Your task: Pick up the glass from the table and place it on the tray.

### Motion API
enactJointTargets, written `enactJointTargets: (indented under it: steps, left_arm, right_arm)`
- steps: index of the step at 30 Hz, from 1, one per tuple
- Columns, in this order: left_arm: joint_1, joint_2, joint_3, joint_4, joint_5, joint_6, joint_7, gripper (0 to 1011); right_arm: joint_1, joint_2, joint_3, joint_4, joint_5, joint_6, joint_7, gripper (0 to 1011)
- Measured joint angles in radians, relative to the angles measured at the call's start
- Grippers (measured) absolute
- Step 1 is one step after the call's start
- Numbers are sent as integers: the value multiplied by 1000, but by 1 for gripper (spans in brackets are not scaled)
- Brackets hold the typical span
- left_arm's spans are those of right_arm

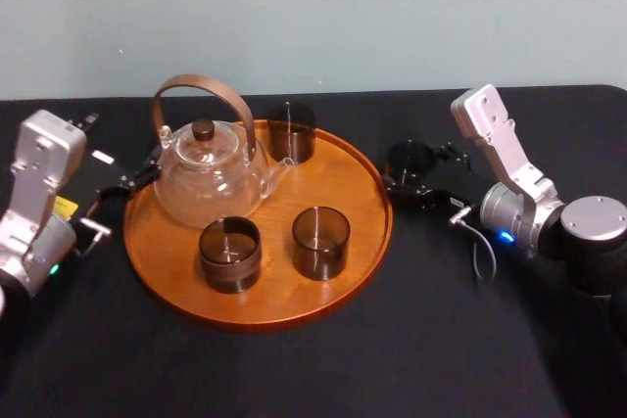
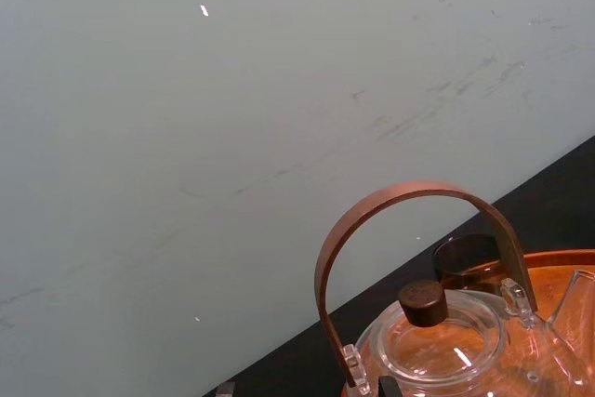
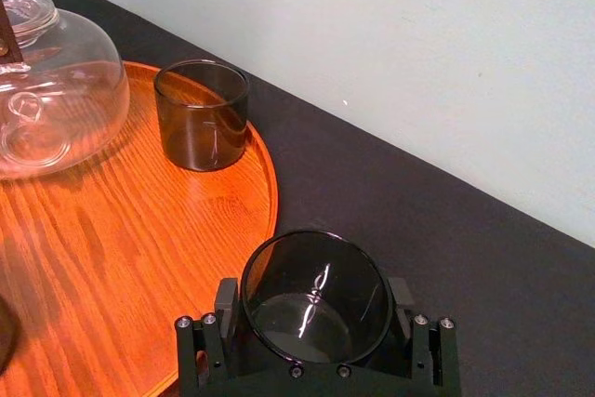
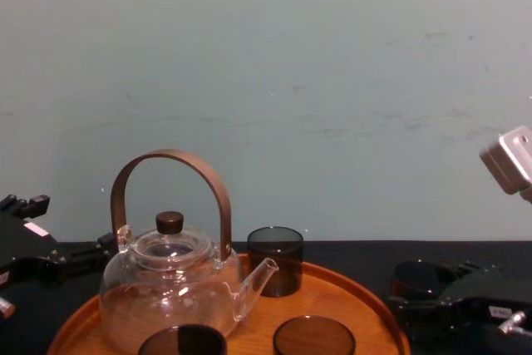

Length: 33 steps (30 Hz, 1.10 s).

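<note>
A dark smoked glass (image 3: 321, 267) sits between the fingers of my right gripper (image 3: 314, 302), which is open. In the head view this glass (image 1: 409, 157) and the right gripper (image 1: 412, 181) are just off the right rim of the round orange-brown tray (image 1: 364, 242), over the black table (image 1: 441, 340). Whether the glass rests on the table I cannot tell. From the chest the glass (image 4: 416, 282) shows low at the right. My left gripper (image 1: 139, 177) stands open at the tray's left rim, beside the teapot.
On the tray stand a glass teapot (image 1: 206, 181) with a brown hoop handle and three more dark glasses: one at the back (image 1: 291, 132) and two at the front (image 1: 229, 254) (image 1: 320, 242). Bare wood lies along the tray's right side (image 3: 121, 248).
</note>
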Motion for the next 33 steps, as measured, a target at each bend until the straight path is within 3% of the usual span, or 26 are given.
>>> enactJointTargets:
  steps: [7,18,33]
  left_arm:
    - [0,0,0,0,0,0,0,1001]
    - [0,0,0,0,0,0,0,1001]
    - [0,0,0,0,0,0,0,1001]
  right_arm:
    - [0,1,1,-1,1,0,0,930]
    - [-4,3,3,-7,4,1,1,921]
    - [-50,44,12,-154,12,52,9,921]
